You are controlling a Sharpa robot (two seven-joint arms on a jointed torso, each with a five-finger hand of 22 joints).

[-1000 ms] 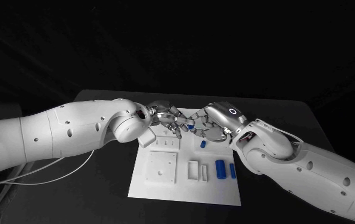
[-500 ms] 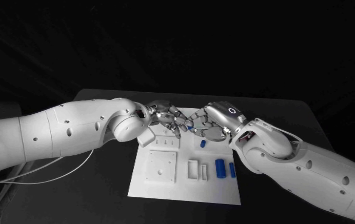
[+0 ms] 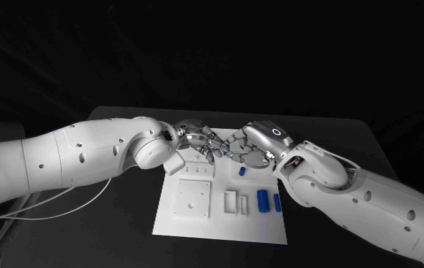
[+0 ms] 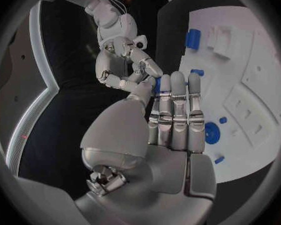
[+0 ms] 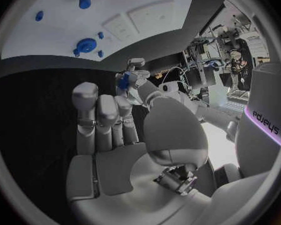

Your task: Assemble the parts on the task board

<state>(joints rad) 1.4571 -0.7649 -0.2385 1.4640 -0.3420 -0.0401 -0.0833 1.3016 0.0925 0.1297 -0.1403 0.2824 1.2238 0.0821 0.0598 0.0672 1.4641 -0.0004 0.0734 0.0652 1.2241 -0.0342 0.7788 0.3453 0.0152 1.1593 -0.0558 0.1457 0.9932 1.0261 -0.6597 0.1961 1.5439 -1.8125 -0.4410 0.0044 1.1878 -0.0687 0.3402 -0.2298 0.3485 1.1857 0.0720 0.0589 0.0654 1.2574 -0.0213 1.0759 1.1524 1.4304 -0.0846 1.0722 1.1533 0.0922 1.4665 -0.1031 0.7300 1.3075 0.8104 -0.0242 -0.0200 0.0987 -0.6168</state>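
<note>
In the head view the white task board [image 3: 221, 210] lies in the middle of the black table [image 3: 353, 142]; the left hand [image 3: 196, 138] and the right hand [image 3: 250, 147] meet fingertip to fingertip above the far edge of the board; a small blue part [image 3: 227, 149] shows between their fingertips, but which hand pinches it I cannot tell here; a short blue peg [image 3: 242, 171] stands near the right edge of the board, and two blue cylinders [image 3: 262, 201] lie side by side nearer the front right corner.

In the left wrist view the left hand [image 4: 172, 115] has its fingers straight and pressed together; the thumb meets them at the blue part [image 4: 157, 85], and the right hand [image 4: 125, 60] touches it from the other side; a round blue disc [image 4: 210, 133] sits on the board.

In the right wrist view the right hand [image 5: 109, 120] has its fingers side by side, slightly curled; the blue part [image 5: 123, 81] is at their tips, against the left hand's fingertips [image 5: 135, 65].
</note>
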